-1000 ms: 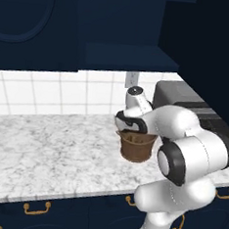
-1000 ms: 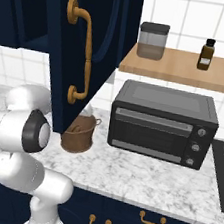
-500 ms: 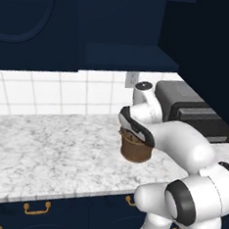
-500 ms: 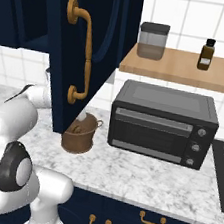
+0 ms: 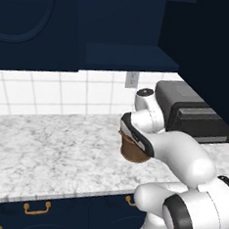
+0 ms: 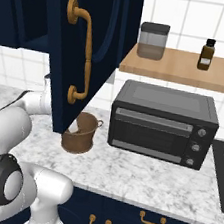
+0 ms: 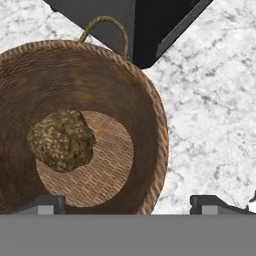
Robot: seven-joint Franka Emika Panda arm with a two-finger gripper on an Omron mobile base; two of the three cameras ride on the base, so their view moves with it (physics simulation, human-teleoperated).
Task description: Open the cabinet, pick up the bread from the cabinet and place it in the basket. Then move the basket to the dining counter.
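The brown woven basket (image 7: pixel 125 85) stands on the marble worktop, and in the hand view I look straight down into it. The lumpy brown bread (image 7: pixel 61 140) lies loose on its floor, left of centre. My gripper (image 7: pixel 128 204) hangs open just above the rim, one tip over the basket's inside and the other past its rim, touching nothing. In the left base view my gripper (image 5: pixel 133 138) covers part of the basket (image 5: pixel 135 152). The navy cabinet (image 6: pixel 101 42) stands open, its door with the brass handle (image 6: pixel 84 54) swung out over the basket (image 6: pixel 80 136). The dining counter is out of view.
A black toaster oven (image 6: pixel 163 123) sits close to the right of the basket. Above it a wooden shelf (image 6: pixel 183 68) carries a jar (image 6: pixel 153 40) and a dark bottle (image 6: pixel 207 54). The open door's lower edge hangs well above the basket. Bare marble (image 5: pixel 49 150) stretches to the left.
My hand has stayed over the basket while the arm's elbow swung down and toward the cameras. The jaws have spread slightly wider.
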